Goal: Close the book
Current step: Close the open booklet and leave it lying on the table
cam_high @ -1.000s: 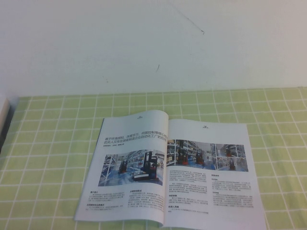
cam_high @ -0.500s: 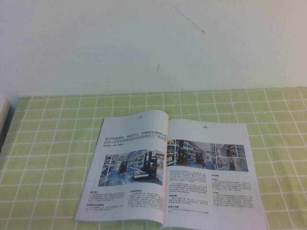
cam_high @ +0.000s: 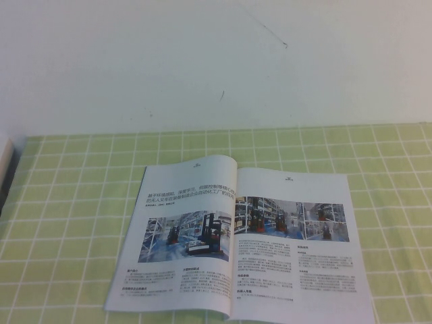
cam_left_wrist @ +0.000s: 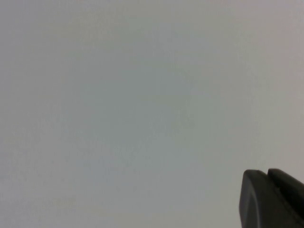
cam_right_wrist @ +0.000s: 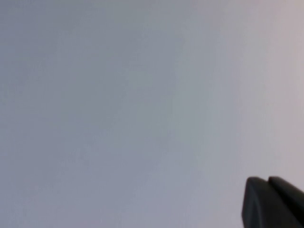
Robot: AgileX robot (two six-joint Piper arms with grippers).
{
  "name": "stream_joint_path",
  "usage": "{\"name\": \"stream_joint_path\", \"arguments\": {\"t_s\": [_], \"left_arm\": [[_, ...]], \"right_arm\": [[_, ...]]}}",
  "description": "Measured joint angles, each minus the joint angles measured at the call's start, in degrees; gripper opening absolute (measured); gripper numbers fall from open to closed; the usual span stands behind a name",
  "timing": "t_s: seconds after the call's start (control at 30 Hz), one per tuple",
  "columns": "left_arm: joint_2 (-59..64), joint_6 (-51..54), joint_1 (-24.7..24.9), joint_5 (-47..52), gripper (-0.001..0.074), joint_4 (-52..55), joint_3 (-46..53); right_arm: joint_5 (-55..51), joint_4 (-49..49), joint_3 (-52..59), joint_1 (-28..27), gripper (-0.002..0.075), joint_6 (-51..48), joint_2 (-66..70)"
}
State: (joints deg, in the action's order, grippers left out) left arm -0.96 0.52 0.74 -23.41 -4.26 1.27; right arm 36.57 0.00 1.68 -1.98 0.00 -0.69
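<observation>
The left gripper (cam_left_wrist: 271, 200) shows only in its own wrist view, as a dark corner against a plain pale surface. I cannot tell whether it is open or closed. The right gripper (cam_right_wrist: 271, 203) looks the same in its wrist view, and its state cannot be told either. Neither wrist view takes in the book, so its place relative to either gripper cannot be told.

In the high view, one pale object (cam_high: 4, 162) with a dark side sits at the table's left edge. One green checked cloth (cam_high: 74, 202) covers the table. One book (cam_high: 236, 243) lies open on the cloth at the near middle. Its left page arches up near the spine and its right page lies flat. Nothing rests on the book. One white wall (cam_high: 202, 61) stands behind the table.
</observation>
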Motion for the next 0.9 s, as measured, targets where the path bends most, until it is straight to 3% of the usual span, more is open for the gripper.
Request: {"name": "stream_joint_path", "arguments": {"t_s": [0.17, 0.33, 0.57, 0.77, 0.9], "left_arm": [[0.0, -1.7, 0.0, -4.67, -0.0003, 0.0, 0.0], [0.0, -4.1, 0.0, -4.73, -0.0003, -0.45, -0.14], [1.68, -4.56, 0.0, 16.22, -0.0003, -0.56, -14.22], [14.46, -4.72, 0.0, 39.33, -0.0003, -0.7, -28.25], [23.64, -4.96, 0.0, 41.19, -0.0003, -4.25, -29.65]], "right_arm": [[0.47, 3.22, -0.29, 0.0, -0.0003, 0.86, 0.0], [-14.66, 3.34, -8.2, 0.0, -0.0003, 0.71, 0.0], [-33.58, 3.45, -23.38, 0.0, -0.0003, 0.94, 8.65], [-53.21, 5.65, -36.15, 0.0, -0.0003, 1.39, 24.2], [-63.43, 12.82, -40.66, 0.0, -0.0003, -7.76, 34.66]]}}
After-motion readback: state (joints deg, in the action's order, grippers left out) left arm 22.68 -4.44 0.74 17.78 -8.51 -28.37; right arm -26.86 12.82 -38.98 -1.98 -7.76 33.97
